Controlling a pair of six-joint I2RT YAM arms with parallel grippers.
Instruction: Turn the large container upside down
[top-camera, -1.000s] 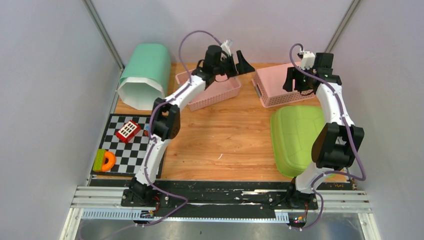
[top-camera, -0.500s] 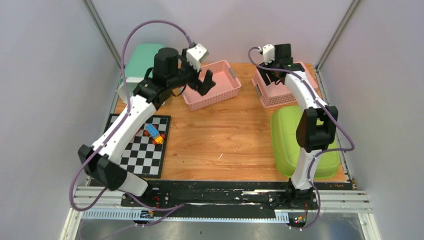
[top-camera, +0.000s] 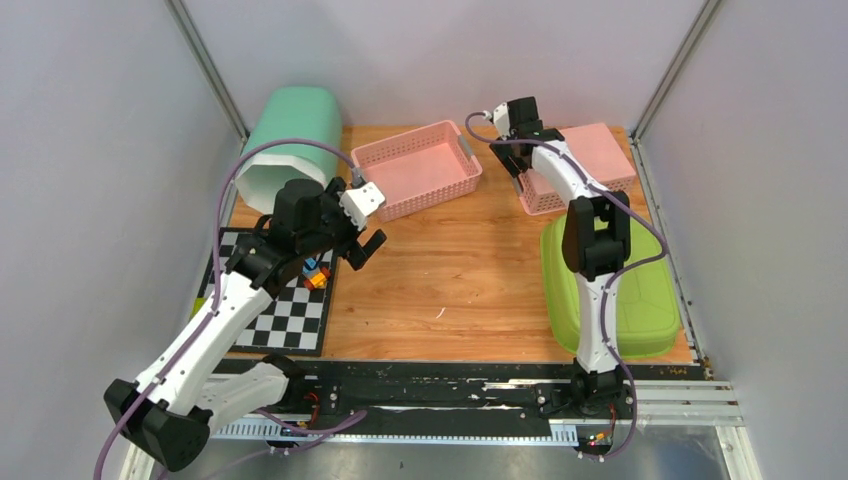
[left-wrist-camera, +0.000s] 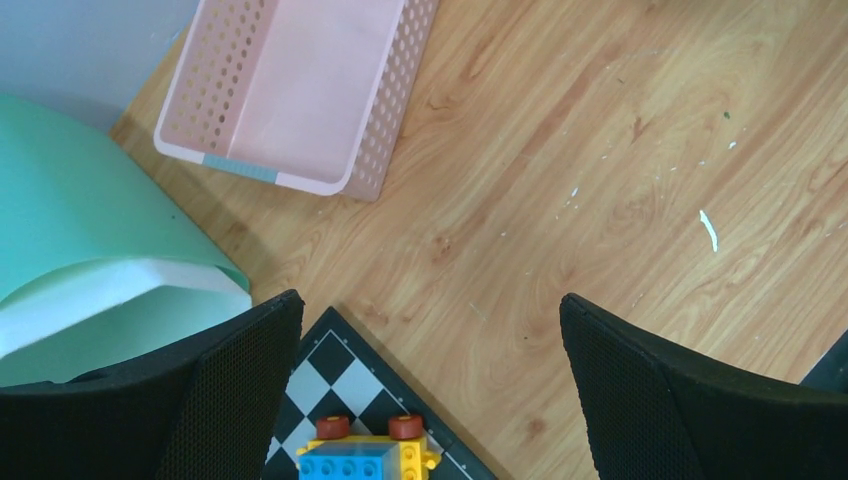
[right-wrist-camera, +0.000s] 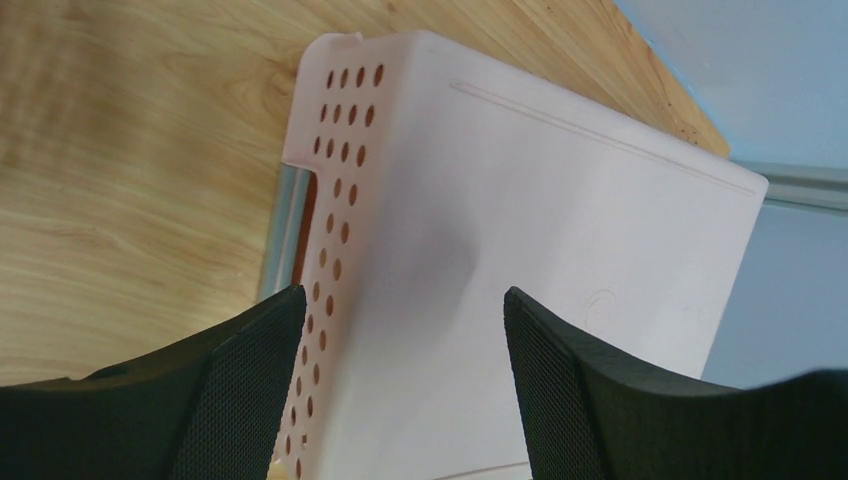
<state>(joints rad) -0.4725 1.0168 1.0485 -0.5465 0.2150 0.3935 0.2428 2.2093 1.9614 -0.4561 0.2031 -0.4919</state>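
Observation:
The large lime-green container (top-camera: 610, 280) lies at the right with its flat bottom facing up. A mint-green bin (top-camera: 290, 140) lies on its side at the back left, and shows in the left wrist view (left-wrist-camera: 90, 250). My left gripper (top-camera: 352, 248) is open and empty above the corner of the checkered mat (top-camera: 285, 310); its jaws (left-wrist-camera: 430, 380) stand wide apart. My right gripper (top-camera: 530, 140) is open and empty just above an upturned pink basket (top-camera: 585, 165), whose pale bottom fills the right wrist view (right-wrist-camera: 520, 250). The gripper (right-wrist-camera: 400, 380) does not touch the basket.
An upright pink basket (top-camera: 420, 168) stands at the back centre, also in the left wrist view (left-wrist-camera: 300, 90). Toy bricks (top-camera: 312, 272) lie on the checkered mat (left-wrist-camera: 350, 395), well below my left gripper (left-wrist-camera: 365, 455). Grey walls close in the table on three sides.
My left arm has swung back from the pink basket to the near left, over the mat corner. My right gripper has moved left along the back, over the upturned pink basket.

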